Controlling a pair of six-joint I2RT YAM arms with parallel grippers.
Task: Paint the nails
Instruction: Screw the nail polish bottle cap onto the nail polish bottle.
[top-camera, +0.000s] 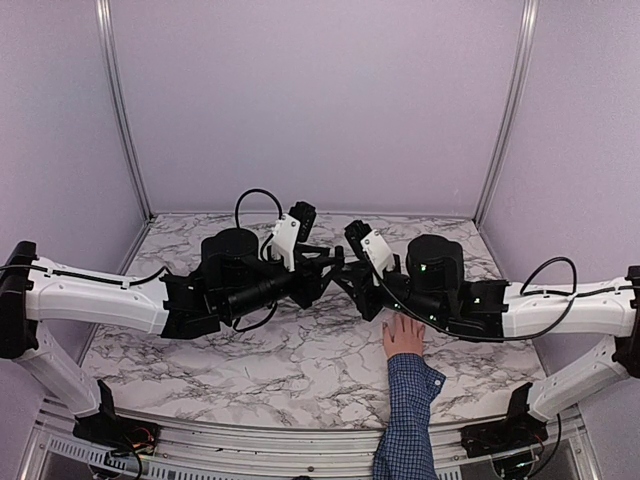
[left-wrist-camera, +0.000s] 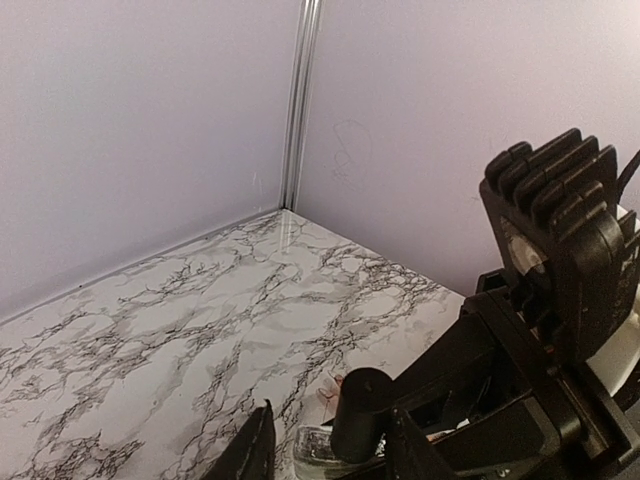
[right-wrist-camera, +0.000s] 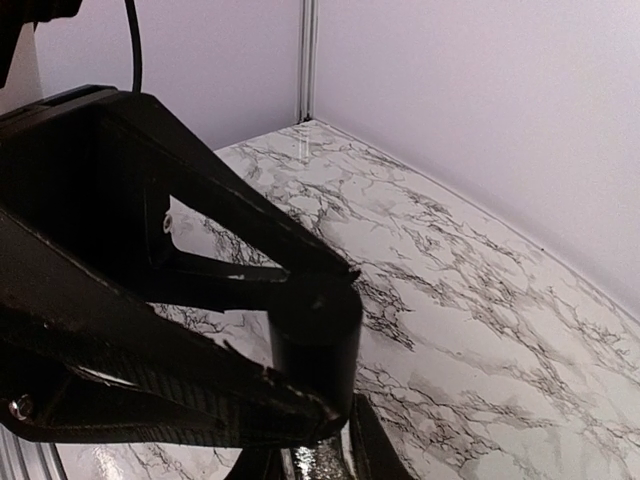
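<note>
A pale hand (top-camera: 403, 336) with a blue checked sleeve (top-camera: 408, 405) lies flat on the marble. Its fingertips show just below the right arm in the top view. Both grippers meet in mid-table. My right gripper (right-wrist-camera: 315, 466) is shut on the glittery glass body of a small bottle (right-wrist-camera: 322, 468). The bottle's black cap (right-wrist-camera: 316, 340) stands between the jaws of my left gripper (left-wrist-camera: 335, 442), which are open, with a gap beside the left finger (left-wrist-camera: 252, 452). A pinkish fingertip (left-wrist-camera: 331, 390) peeks out behind the cap (left-wrist-camera: 360, 410).
Marble-patterned tabletop (top-camera: 300, 360) enclosed by lilac walls with metal corner posts (top-camera: 123, 110). Both arm bodies (top-camera: 440, 270) crowd the middle, the right one passing close to the hand. Black cables (top-camera: 255, 200) loop above the left wrist.
</note>
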